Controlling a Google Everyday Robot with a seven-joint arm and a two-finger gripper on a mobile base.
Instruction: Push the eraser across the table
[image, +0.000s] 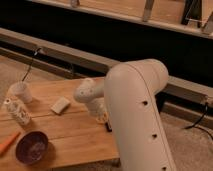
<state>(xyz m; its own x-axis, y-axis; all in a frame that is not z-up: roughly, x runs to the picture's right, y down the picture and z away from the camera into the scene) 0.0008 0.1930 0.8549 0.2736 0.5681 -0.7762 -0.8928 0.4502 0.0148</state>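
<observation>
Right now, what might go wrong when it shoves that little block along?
The tool hangs over the table, right of the eraser in the picture. A push from there could drive the eraser into the bottle or cup and tip them. The bulky arm hides part of the table, so aim may suffer.
</observation>
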